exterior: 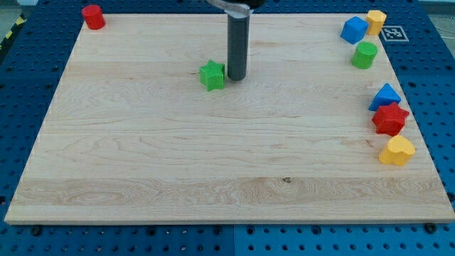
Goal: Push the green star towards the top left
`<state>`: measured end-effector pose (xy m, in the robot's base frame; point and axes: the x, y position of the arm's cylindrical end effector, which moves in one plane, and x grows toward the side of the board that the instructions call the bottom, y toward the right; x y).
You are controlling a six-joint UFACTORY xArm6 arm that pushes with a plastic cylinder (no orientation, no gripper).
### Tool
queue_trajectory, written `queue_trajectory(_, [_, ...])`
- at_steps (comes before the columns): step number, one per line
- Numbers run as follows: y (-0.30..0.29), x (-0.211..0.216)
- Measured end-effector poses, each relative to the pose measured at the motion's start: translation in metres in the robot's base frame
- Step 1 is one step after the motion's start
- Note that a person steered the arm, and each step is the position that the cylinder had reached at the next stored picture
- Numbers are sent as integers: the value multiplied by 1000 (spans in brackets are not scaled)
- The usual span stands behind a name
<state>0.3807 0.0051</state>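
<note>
Fingers absent on this rig: only a straight dark rod, so nothing to open, close or grip with; my tip (236, 77) down on the table (213, 185), touching or just beside the right edge of the green star (212, 75). Nearest, along the view's right edge: yellow heart-like block (397, 151), red star (390, 119), blue triangular block (385, 96). Farther back: green star left of centre in the upper half, well short of the top left corner. Farthest: green cylinder (364, 55), blue block (353, 30), yellow block (375, 21) at top right, red cylinder (93, 16) at top left. Judged barely begun or midway: contact made, most of the leftward, upward travel left.
</note>
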Motion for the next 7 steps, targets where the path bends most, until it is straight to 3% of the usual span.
queue_trajectory(3, [-39,74])
queue_trajectory(4, [-42,80])
queue_trajectory(7, [-42,-4])
